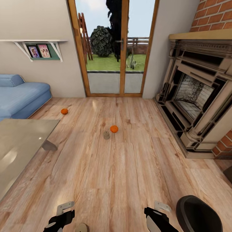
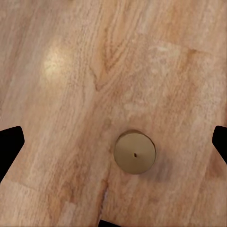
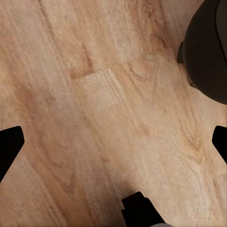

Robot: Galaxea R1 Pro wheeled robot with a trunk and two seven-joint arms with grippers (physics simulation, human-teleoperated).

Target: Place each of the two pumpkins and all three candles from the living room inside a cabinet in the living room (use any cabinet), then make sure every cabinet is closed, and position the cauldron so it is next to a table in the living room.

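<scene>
Left pincer spread wide, empty, hovering over a short grey-beige cylinder candle standing on the light wood plank floor. Right pincer also spread, empty; black round cauldron near it, lower right of head frame. Frame centre: second candle just beside a small ribbed orange pumpkin. Another pumpkin mid-left, near the blue sofa. Glass-topped table at left.
</scene>
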